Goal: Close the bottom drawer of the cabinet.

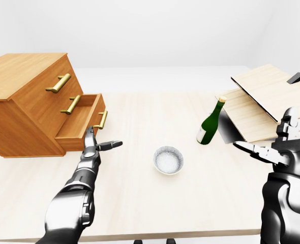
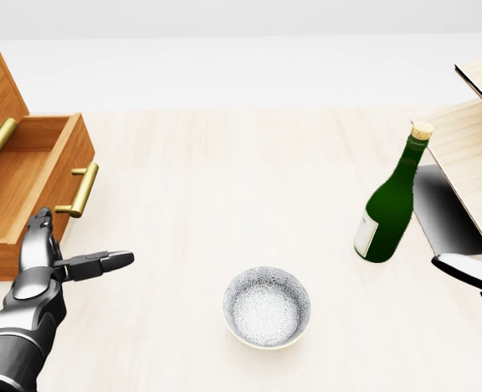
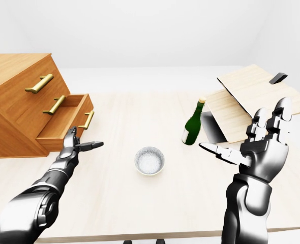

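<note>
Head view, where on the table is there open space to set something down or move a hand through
The widest bare stretch of table lies above the bowl, between the drawer and the bottle. There is also room between the left hand and the bowl. It is crowded at the right edge, where the bottle, boards and right hand bunch together.
</note>
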